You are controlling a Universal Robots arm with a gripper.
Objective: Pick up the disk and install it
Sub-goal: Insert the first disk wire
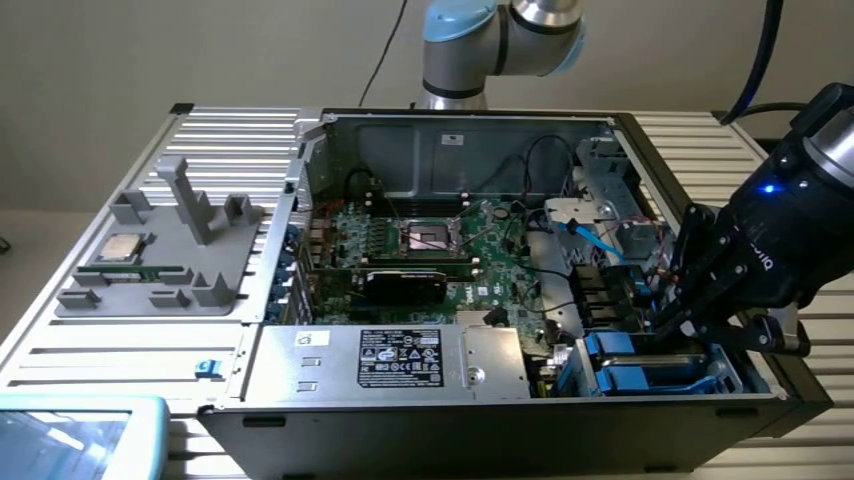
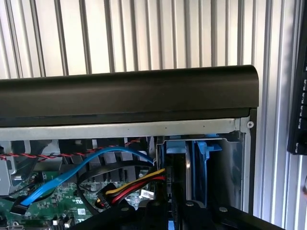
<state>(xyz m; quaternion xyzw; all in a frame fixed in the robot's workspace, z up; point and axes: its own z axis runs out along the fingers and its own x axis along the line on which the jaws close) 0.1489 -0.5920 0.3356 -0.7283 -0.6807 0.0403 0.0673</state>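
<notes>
My black gripper [image 1: 670, 322] reaches down into the drive bay [image 1: 641, 378] at the near corner of the open computer case, on the exterior view's right. In the wrist view the gripper [image 2: 173, 214] is shut on a thin dark slab seen edge-on with a blue rail at its far end, which I take for the disk [image 2: 176, 175]. It stands upright in the bay, next to another blue carrier [image 2: 207, 163]. The case wall hides how deep it sits.
A blue data cable [image 2: 72, 173] and red-yellow power wires [image 2: 136, 187] lie close beside the bay. The case's black rim [image 2: 129, 93] runs just beyond. A silver power supply [image 1: 387, 362], the motherboard [image 1: 427, 250] and a grey fixture [image 1: 160, 260] holding a chip [image 1: 123, 247] sit on the exterior view's left.
</notes>
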